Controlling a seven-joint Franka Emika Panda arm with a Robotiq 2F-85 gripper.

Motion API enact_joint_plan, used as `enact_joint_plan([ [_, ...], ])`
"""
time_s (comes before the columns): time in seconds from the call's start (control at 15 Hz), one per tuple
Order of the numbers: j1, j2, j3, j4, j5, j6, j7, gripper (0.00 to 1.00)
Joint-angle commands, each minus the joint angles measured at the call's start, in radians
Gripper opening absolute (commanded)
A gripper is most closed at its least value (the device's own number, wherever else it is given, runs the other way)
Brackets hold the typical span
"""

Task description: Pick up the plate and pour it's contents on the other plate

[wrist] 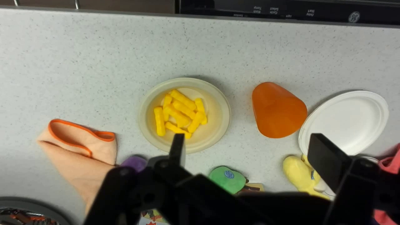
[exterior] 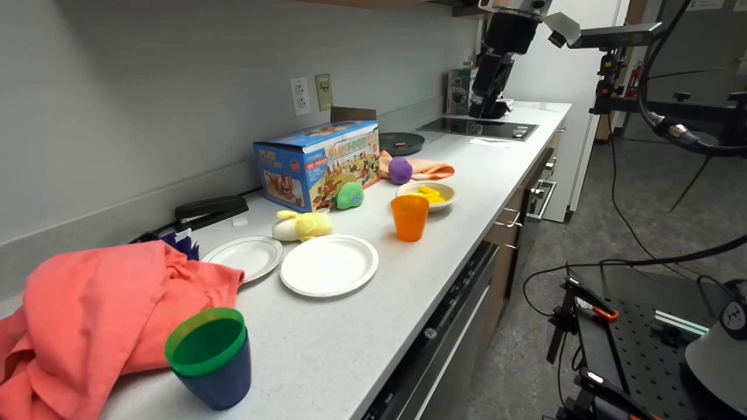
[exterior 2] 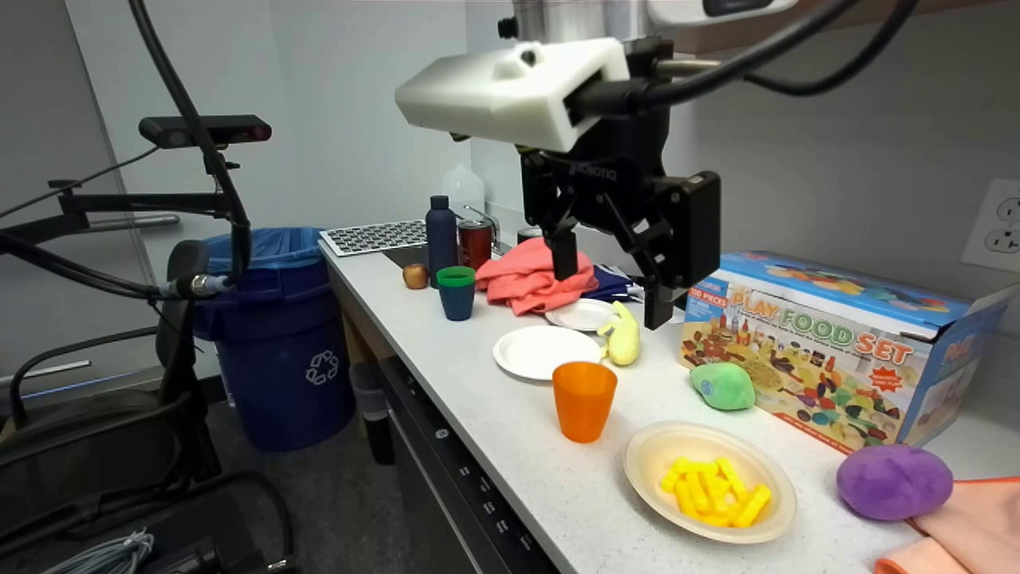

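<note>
Gripper [exterior 2: 612, 281] hung above counter [exterior 2: 510, 430], jaws parted, height hard to judge; cream plate [exterior 2: 649, 456] held yellow pieces [exterior 2: 701, 488], orange cup [exterior 2: 584, 402] standing between it and white plate [exterior 2: 546, 353].

Yellow pieces [wrist: 183, 108], cream plate [wrist: 217, 114]

Pincer [exterior 2: 612, 281], one: black, spread wide, pointing downward. Fingers [exterior 2: 660, 306], two: black, well apart. Wrist [exterior 2: 586, 21], one: silver, above the pincer, partly in view.
</note>
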Motion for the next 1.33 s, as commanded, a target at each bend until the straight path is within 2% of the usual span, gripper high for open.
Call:
enact_joint_plan([
  [0.0, -0.002, 0.048, 0.017, 0.023, 0.037, 0.012, 0.042, 1.0],
  [0.2, -0.006, 0.128, 0.021, 0.059, 0.046, -0.021, 0.082, 1.0],
  [0.47, -0.017, 0.28, 0.028, 0.126, 0.032, 0.009, 0.14, 1.0],
  [1.0, -0.05, 0.6, 0.027, 0.317, 0.026, 0.017, 0.142, 1.0],
  [1.27, -0.08, 0.65, 0.03, 0.397, 0.011, -0.041, 0.101, 1.0],
])
